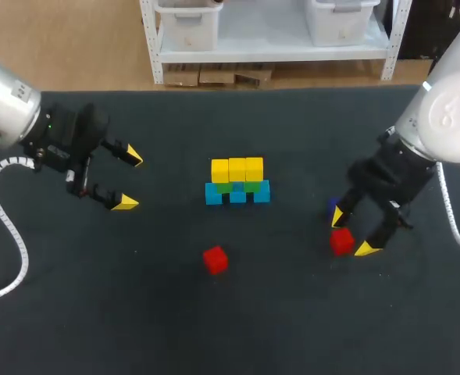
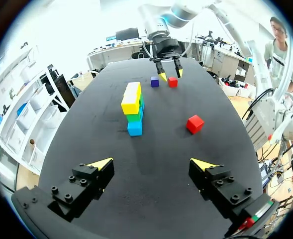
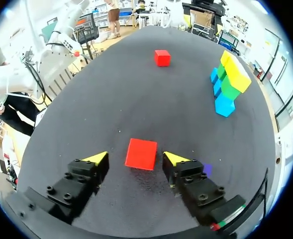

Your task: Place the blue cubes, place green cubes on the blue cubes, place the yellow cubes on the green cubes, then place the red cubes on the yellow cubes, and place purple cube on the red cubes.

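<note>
Overhead, your right claw (image 1: 351, 232) is straddling, spread, a red cube (image 1: 341, 241) at four o'clock of the stack (image 1: 237, 169), probably for the red layer; by left wrist, your left claw (image 2: 152, 164) is hanging spread, stack at twelve o'clock; by right wrist, that cube is lying unpinched.

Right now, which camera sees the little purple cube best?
The left wrist view: the purple cube shows whole, beside the right gripper. The head and right wrist views catch only a sliver behind that gripper's finger.

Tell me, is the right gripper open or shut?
Open. The right gripper has its tips either side of a red cube, with dark table showing between each tip and the cube.
</note>
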You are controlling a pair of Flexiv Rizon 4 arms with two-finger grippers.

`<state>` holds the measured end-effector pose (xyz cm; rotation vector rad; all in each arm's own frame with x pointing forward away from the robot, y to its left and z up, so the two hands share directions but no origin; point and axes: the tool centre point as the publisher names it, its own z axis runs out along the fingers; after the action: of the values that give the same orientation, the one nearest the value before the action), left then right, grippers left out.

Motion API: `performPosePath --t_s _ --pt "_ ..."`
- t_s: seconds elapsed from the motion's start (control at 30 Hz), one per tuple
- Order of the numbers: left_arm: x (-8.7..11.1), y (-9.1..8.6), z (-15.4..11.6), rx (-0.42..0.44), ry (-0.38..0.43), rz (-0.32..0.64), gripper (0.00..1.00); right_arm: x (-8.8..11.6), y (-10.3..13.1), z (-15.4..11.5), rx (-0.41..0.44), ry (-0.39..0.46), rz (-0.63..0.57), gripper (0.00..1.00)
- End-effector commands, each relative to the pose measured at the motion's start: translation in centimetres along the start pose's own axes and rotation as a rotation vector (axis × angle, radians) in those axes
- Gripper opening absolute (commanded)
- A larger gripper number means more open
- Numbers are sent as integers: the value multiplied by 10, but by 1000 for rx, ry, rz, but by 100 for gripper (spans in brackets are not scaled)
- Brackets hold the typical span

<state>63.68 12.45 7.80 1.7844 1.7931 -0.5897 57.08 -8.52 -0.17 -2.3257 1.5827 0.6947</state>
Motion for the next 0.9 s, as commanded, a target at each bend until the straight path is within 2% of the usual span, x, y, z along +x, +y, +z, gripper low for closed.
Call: performPosePath --t_s 0.03,0.2,0.23,0.27,0.37,0.43,0.5,0.53,0.6,0.7,0.9 --pt "2 -2 0 -4 -6 4 100 -3 -1 4 3 0 6 76" --pt "2 -2 0 -4 -6 4 100 -7 -1 4 15 15 65 64" --pt "2 -2 0 -4 -6 4 100 -8 -1 5 16 32 78 56" --pt "2 -2 0 -4 -6 4 100 -8 0 5 21 33 94 55" --pt "2 -2 0 -4 -6 4 100 -11 2 6 33 37 136 66" --pt "2 -2 0 -4 -6 4 100 -11 3 5 41 43 154 69" --pt "2 -2 0 -4 -6 4 100 -12 4 5 45 43 163 76" --pt "2 -2 0 -4 -6 4 100 -12 5 5 47 43 168 85" --pt "2 -2 0 -4 -6 4 100 -10 5 5 47 47 172 91" --pt "2 -2 0 -4 -6 4 100 -5 4 4 53 56 182 91" --pt "2 -2 0 -4 -6 4 100 3 2 0 62 72 187 82"
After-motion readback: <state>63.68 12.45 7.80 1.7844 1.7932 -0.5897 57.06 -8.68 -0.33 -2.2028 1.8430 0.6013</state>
